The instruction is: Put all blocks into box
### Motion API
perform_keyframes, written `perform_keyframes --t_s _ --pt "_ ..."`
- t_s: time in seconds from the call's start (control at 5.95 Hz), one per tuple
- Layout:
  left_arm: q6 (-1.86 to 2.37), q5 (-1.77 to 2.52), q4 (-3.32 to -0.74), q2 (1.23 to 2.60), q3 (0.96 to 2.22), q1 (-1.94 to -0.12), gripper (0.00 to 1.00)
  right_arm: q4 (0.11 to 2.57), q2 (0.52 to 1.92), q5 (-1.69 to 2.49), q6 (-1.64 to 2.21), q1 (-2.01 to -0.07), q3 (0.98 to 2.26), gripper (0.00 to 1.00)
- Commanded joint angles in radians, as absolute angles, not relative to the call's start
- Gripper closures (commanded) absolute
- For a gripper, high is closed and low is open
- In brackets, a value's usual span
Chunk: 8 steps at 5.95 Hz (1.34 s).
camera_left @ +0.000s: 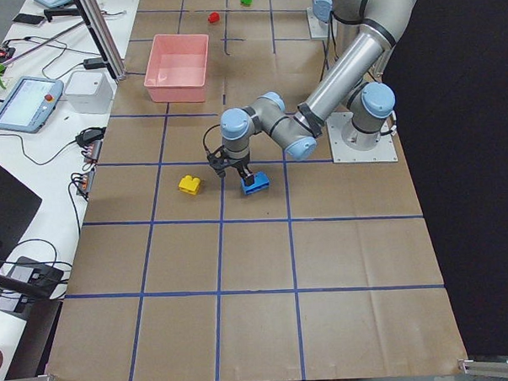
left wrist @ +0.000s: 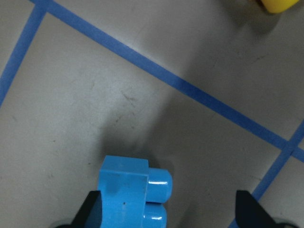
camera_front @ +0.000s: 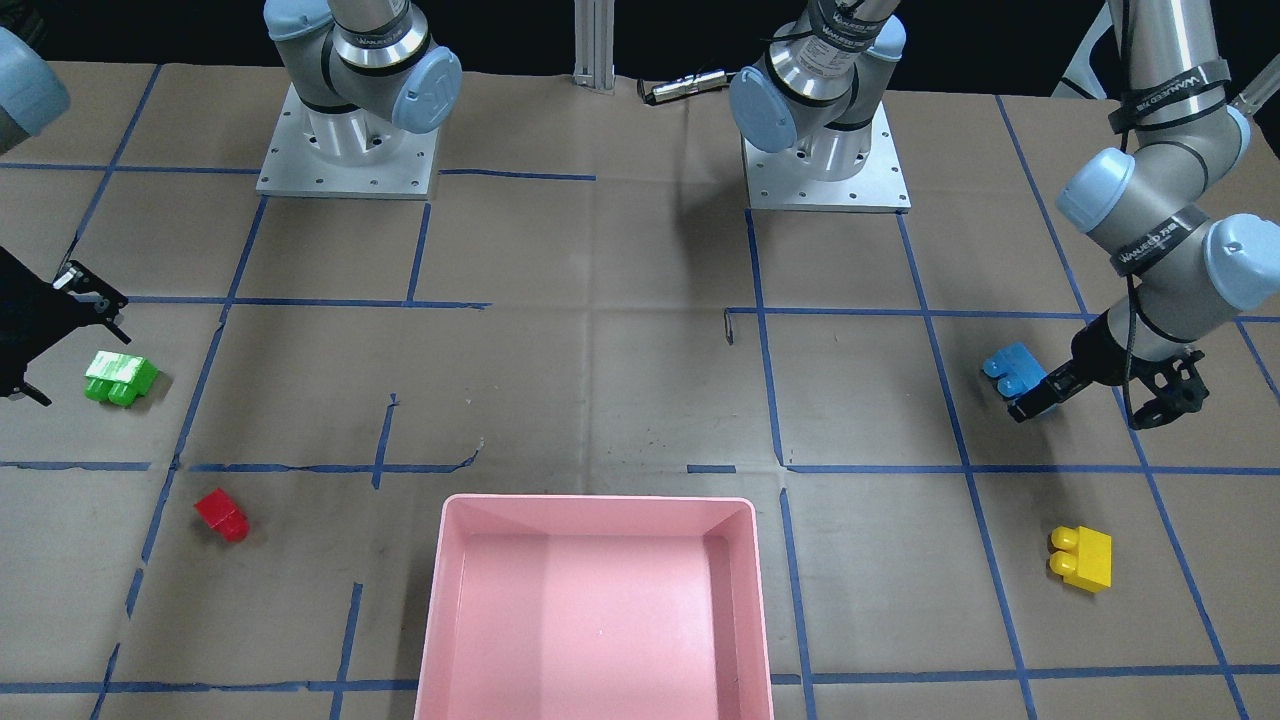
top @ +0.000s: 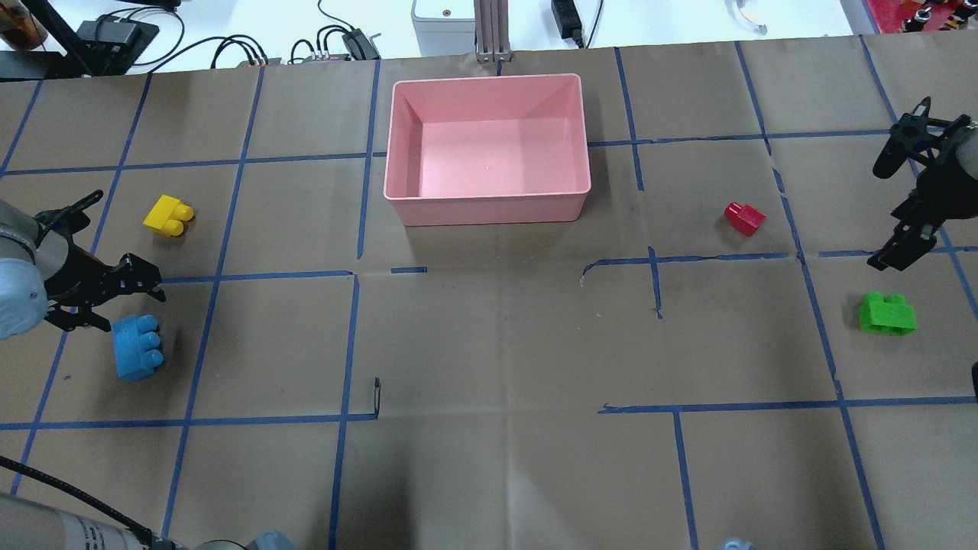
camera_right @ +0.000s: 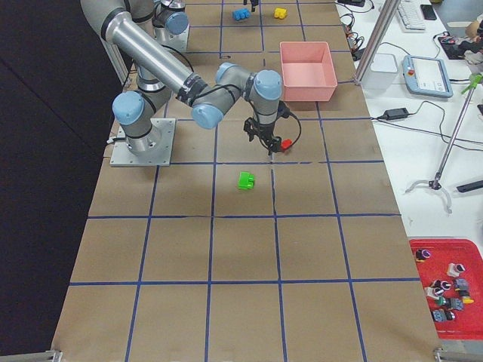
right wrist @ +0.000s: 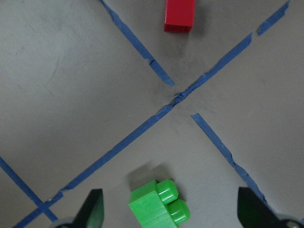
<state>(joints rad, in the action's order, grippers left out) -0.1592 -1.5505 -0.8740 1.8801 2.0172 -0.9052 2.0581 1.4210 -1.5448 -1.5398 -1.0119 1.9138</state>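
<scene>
Nothing is boxed yet; first pick-ups are under way. Well left of the box [top: 489, 208], robot-side, the left gripper [left wrist: 171, 209] gapes empty, with blue [left wrist: 126, 190] against one finger: centre, then close. Well right of it, the right gripper [right wrist: 171, 209], equally wide and empty, straddles green [right wrist: 154, 204]: descend. Yellow [top: 166, 216] and red [top: 745, 218] flank the box.

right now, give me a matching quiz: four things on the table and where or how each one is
Things:
1 blue block
2 green block
3 yellow block
4 box

Place or state:
a holds nothing
b by the right claw
c by the left claw
d lies apart from both claws

Pairs: 1-c, 2-b, 3-d, 4-a
</scene>
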Motion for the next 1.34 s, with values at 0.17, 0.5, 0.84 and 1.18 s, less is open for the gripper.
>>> perform_keyframes --t_s 0.17,0.5,0.84,1.18 --pt "-0.207 -1.586 -0.792 1.901 2.072 -0.879 0.01 2.086 1.376 -1.523 -1.796 -0.961 1.971 0.0" --pt "-0.209 -1.586 -0.792 1.89 2.086 -0.879 0.01 2.121 1.365 -1.499 -1.854 -0.901 2.009 0.0" --pt "-0.219 -1.591 -0.793 1.882 2.1 -0.876 0.08 2.193 1.358 -1.5 -1.9 -0.861 2.06 0.0" --pt "-0.238 -1.598 -0.802 1.856 2.111 -0.874 0.21 2.238 1.342 -1.497 -1.927 -0.859 2.06 0.0"
